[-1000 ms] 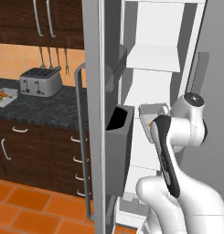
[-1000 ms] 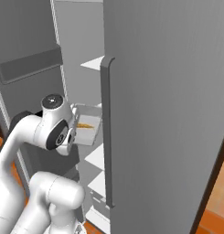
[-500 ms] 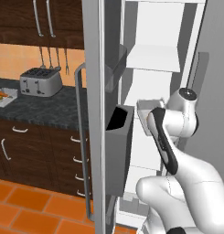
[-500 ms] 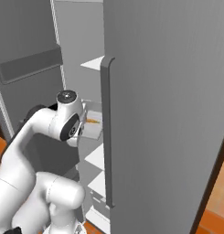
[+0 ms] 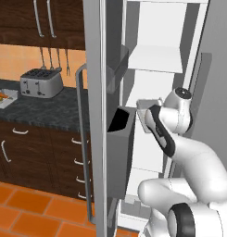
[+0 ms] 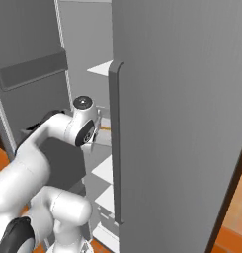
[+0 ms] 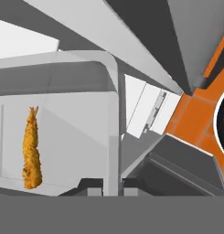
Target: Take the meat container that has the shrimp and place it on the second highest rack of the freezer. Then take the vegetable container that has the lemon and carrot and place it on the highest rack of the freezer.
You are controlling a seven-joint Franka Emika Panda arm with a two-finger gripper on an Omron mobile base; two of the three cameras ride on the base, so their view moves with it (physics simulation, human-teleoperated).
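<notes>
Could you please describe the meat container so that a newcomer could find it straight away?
Look inside the open freezer, in front of its white shelves, where the gripper grips a wall. The meat container is a pale tray; unlike the other container on the counter, it holds one orange shrimp.

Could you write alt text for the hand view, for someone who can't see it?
A long orange breaded shrimp lies in a pale grey meat container, seen close up from the robot's hand, with the gripper closed on the container's rim at the bottom edge. Beyond it are tilted white and grey freezer surfaces and a patch of orange floor tiles.
</notes>
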